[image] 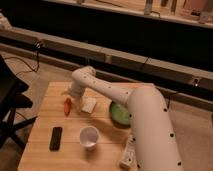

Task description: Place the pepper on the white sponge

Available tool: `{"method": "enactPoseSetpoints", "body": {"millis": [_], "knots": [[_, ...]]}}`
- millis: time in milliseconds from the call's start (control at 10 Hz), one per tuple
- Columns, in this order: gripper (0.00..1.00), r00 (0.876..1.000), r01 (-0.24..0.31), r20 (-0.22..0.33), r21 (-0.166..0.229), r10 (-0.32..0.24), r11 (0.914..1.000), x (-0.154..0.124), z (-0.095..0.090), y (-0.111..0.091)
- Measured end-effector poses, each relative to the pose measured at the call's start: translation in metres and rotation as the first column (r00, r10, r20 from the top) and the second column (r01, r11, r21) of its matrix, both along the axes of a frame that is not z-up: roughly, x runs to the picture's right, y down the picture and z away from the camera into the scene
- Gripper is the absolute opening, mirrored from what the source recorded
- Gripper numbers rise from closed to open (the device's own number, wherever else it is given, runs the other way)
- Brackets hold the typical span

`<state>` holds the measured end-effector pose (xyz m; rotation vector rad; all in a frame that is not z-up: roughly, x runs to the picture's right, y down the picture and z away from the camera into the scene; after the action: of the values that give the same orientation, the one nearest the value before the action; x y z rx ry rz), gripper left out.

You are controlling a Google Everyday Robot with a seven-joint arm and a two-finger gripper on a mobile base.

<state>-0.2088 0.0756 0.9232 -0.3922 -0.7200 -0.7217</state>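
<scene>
No lettering, label, brand or number can be read anywhere on the wooden table [44, 120], nor on the black remote [56, 138] or the white cup [89, 137] standing on it. The robot's gripper [75, 98] hangs low over the tabletop, between the pepper [67, 106] and the white sponge [89, 105].

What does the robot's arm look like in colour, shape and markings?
The arm is off-white, built of thick, smooth, rounded segments. Small dark dots, seemingly screw holes, run along its shells. No loose cable shows on it. The gripper, equally pale, is at the arm's thin end, over the table between the pepper and the white sponge.
</scene>
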Motion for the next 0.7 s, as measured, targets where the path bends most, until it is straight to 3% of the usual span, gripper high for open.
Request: {"method": "enactPoseSetpoints", "body": {"millis": [300, 400, 700], "knots": [[0.8, 1.0, 0.022, -0.006, -0.002, -0.022, 0.9998, 0.001, 0.002, 0.001], [0.8, 0.997, 0.083, 0.003, -0.003, -0.083, 0.9966, -0.008, 0.001, 0.001], [0.8, 0.981, 0.191, 0.028, -0.017, -0.19, 0.9815, -0.025, 0.001, 0.004]]}}
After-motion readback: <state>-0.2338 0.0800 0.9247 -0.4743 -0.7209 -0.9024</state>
